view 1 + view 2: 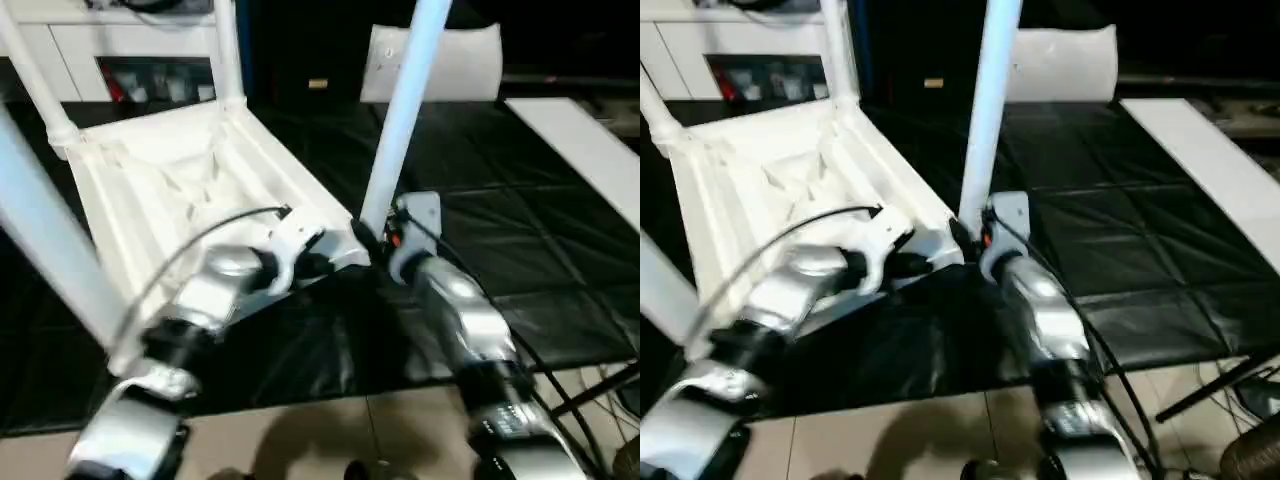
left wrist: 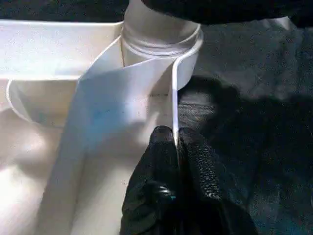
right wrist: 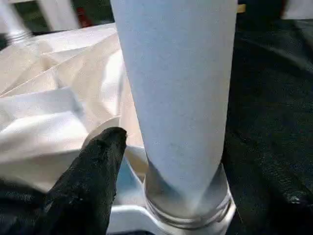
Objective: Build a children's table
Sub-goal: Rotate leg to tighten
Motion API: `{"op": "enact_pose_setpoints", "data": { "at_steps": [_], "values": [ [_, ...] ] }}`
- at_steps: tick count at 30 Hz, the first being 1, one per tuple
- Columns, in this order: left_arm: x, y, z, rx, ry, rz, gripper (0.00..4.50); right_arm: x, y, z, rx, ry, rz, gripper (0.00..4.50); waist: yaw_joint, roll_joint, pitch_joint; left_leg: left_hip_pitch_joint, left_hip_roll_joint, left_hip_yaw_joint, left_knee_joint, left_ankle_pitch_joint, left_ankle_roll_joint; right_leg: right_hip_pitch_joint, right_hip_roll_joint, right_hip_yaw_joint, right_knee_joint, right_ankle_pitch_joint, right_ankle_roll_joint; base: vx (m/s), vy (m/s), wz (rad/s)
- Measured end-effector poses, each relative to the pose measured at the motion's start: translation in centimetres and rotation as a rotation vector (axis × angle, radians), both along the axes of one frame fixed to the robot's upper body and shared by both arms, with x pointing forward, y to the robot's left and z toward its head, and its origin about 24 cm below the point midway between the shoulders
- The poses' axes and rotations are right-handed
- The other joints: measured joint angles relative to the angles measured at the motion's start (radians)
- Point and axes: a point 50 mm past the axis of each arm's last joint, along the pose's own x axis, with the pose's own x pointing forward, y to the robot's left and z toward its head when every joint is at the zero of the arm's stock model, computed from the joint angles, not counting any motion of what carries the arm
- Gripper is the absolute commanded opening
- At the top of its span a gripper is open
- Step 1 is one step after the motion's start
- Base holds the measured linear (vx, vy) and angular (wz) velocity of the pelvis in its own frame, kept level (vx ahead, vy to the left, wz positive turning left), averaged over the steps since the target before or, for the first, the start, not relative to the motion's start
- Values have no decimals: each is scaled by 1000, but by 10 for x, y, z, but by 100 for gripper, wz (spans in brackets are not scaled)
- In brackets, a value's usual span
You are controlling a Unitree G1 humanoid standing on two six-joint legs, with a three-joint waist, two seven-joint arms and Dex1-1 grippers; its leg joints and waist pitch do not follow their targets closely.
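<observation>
While left gripper (image 2: 176, 147) pinches tabletop (image 1: 180, 190) rim, keep right gripper (image 3: 166, 161), fingers spread round leg (image 1: 400, 130), square; twist home.

Upturned children's tabletop rests on black-covered worktop

The worktop (image 1: 520, 230), draped in a creased black sheet, carries the white plastic tabletop (image 1: 190, 190) lying ribbed underside up, legs rising from its corner sockets. A white pillow-like slab (image 1: 1060, 62) sits at the far edge, and a flat white board (image 1: 1210, 170) lies along the right side.
</observation>
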Motion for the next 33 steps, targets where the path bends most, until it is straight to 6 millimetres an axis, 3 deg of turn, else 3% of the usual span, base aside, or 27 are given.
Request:
{"op": "enact_pose_setpoints", "data": {
  "at_steps": [4, 7, 12, 20, 27, 30, 33],
  "values": [
    [-6, 16, 0, 22, -25, -105, 0, -11, -17, -2, -48, -27, 160, 387, 8, 0, 0, 2, 3, 0, 0, 2, -4, 0, 3, 0, -1, 0, -1, 0, 0, 0],
    [-15, 30, 0, 38, -32, -251, 0, -26, -35, -12, -103, 9, 339, 403, 27, 0, 0, 3, 3, 1, 2, -1, -9, 0, 2, 0, -2, -1, 2, 0, 0, 0],
    [-23, 37, 1, 81, -20, -420, 0, -30, -40, 2, -104, -14, 538, 445, 52, 0, 0, 3, 0, 2, 7, -1, -10, 4, -1, 4, -2, 0, 1, 0, 0, 0],
    [-31, 48, 2, 94, 31, -578, 0, -33, -49, 10, -163, 1, 804, 448, 64, 0, 0, 5, -2, 2, 8, -1, -9, 6, -1, 6, -1, 0, 1, 0, 0, 0],
    [-29, 47, 4, 115, 33, -648, 0, -30, -46, 17, -162, 3, 947, 379, 84, 0, 0, 4, -2, 2, 8, -1, -9, 5, -1, 6, 0, 0, 1, 0, 0, 0],
    [-29, 46, 4, 117, 29, -657, 0, -30, -45, 15, -180, 0, 983, 371, 85, -1, 0, 4, -2, 2, 8, -1, -9, 5, -1, 6, 0, 1, -2, 0, 0, 0],
    [-28, 47, 4, 116, 31, -660, 0, -30, -47, 11, -195, 13, 989, 333, 85, -1, 0, 4, -2, 2, 8, -1, -9, 5, -1, 6, 0, 1, -2, 0, 0, 0]
  ]
}}
